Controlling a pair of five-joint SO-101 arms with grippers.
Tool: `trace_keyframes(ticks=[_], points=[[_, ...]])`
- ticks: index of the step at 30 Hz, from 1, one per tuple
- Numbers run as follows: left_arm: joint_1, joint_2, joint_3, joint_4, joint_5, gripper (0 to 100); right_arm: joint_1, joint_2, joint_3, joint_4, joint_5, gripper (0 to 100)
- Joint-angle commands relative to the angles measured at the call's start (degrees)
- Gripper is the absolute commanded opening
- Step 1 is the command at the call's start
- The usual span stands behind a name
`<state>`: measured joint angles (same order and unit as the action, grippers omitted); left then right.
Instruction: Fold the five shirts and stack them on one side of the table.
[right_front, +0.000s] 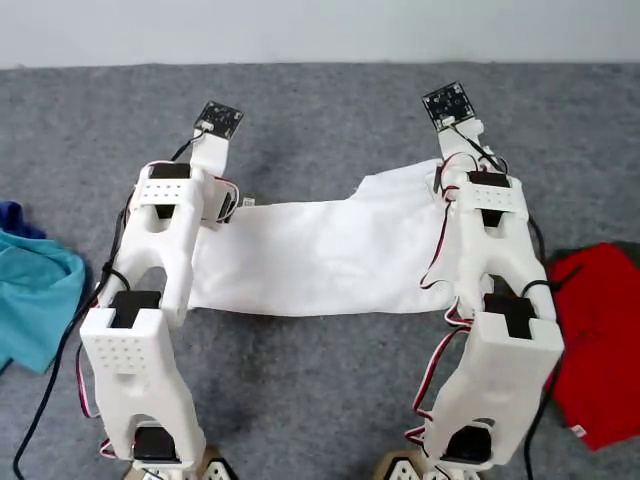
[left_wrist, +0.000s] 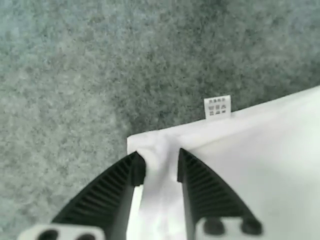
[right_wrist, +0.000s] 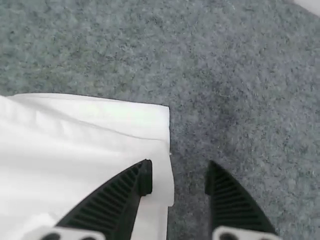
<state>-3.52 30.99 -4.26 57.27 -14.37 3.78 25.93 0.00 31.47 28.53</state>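
High view: two arms, one white shirt (right_front: 320, 255) spread flat between them on the grey felt table (right_front: 320, 110). One teal shirt (right_front: 35, 290) lies crumpled well off to the outer side of the left arm, with one dark blue cloth (right_front: 15, 218) touching it on the far side. One red shirt (right_front: 600, 330) lies just outside the right arm. With a dark green one by the red shirt, that makes five garments counted.

Left gripper (left_wrist: 161, 162) is slightly open at a bunched corner of the white shirt (left_wrist: 260, 165), a fold of fabric loose between both fingers. One small label (left_wrist: 218, 107) sticks out of the shirt edge just ahead of it.

Right gripper (right_wrist: 177, 177) has its fingers apart, straddling the side edge of the white shirt (right_wrist: 75, 145) near another corner. One finger (right_wrist: 135, 187) is over cloth, the other over bare felt.
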Motion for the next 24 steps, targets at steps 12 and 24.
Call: trace_keyframes(ticks=[12,24], points=[[-6.59,-13.36,-20.26,41.58,-1.85,12,6.2,-17.71,-22.24,49.98,-0.09,22.7],[-9.41,-18.37,13.14,32.88,-3.6,8,5.49,-24.75,3.69,50.51,-0.62,22.7]])
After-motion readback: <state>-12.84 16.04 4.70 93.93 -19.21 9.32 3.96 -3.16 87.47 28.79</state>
